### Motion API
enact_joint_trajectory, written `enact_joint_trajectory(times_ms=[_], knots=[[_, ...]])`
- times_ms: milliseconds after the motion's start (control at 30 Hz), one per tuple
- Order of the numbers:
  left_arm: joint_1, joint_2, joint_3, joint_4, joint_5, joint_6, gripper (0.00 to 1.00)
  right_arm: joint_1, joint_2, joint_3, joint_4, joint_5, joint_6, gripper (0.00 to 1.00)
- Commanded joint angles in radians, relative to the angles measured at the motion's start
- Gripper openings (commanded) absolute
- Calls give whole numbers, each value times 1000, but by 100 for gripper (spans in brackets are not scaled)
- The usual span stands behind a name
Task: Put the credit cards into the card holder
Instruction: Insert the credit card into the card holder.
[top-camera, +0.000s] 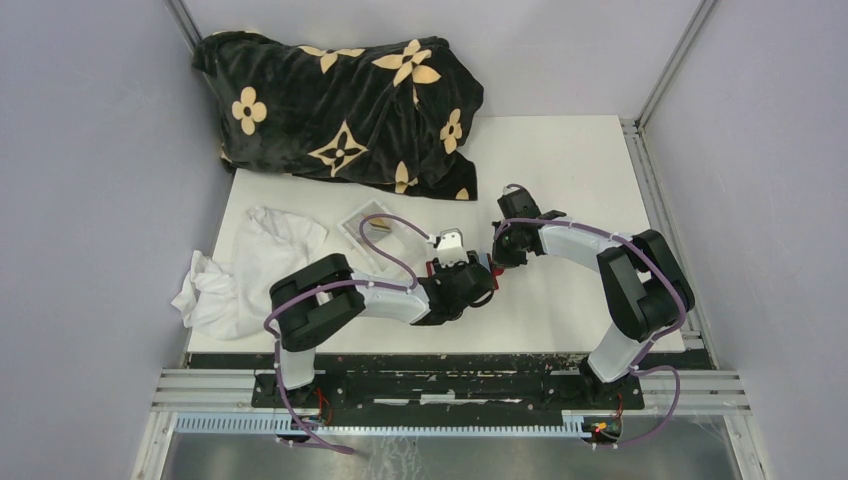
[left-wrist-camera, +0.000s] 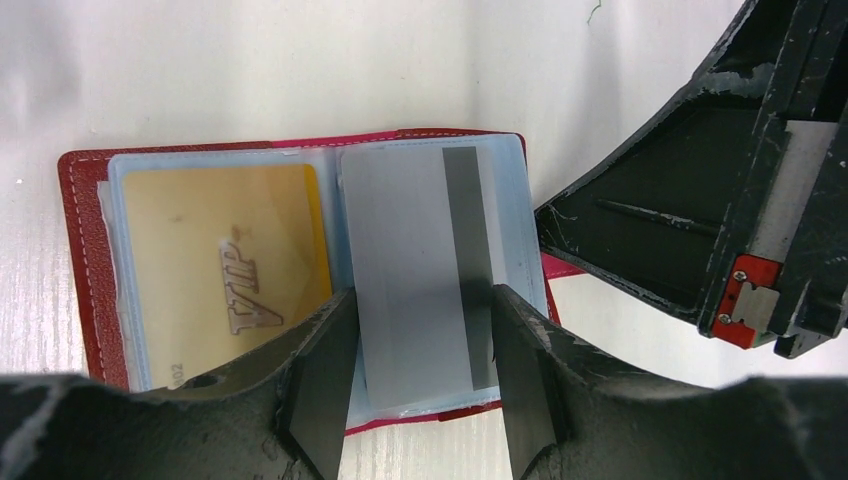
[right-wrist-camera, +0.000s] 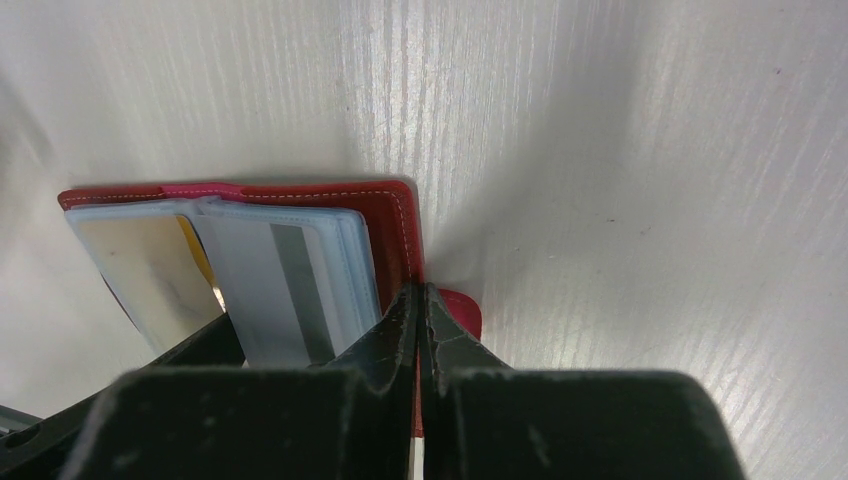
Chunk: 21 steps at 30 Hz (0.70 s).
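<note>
Left arm (top-camera: 385, 298): stretched from its base at the near edge to the table's middle, forearm kept low.
Left gripper (left-wrist-camera: 422, 300): fingers set apart, one at each long edge of a grey plastic card with a dark stripe (left-wrist-camera: 405, 230). Whether the card is pinched cannot be told.
Right arm (top-camera: 590, 243): elbow raised at the right, forearm folded back leftward to the middle.
Right gripper (right-wrist-camera: 420, 292): clenched, the holder's edge seemingly pinched between the fingers. The tips are set at the right-hand margin of the holder's cover.
Holder: a red leather-like folding card holder (left-wrist-camera: 85, 250), laid open on the white table (left-wrist-camera: 250, 60), between the two grippers.
Cards: the grey plastic card is placed at the right-hand clear sleeve. A yellow-orange plastic card marked VIP (left-wrist-camera: 220, 250) is lodged in the left-hand sleeve.
Hidden: from above, the holder is almost wholly covered by the grippers. The grey card's near corners show between the left fingers (left-wrist-camera: 322, 395). The red snap tab (right-wrist-camera: 462, 312) is partly masked. How far the grey card is sleeved cannot be made out.
Beyond: a clear plastic box (top-camera: 372, 228), a crumpled white cloth (top-camera: 250, 265), and a black plush blanket with tan flowers (top-camera: 340, 100) at the far edge.
</note>
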Motion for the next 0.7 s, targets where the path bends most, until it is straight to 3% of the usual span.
enact_joint_trajectory(times_ms=[0,667], knots=[[3,89,1,-37,110,33,58,16,55,-17,19,-7,9,1],[2,-96,-135,-58,-24,-3,63,15,51,-15,1,26,3,1]])
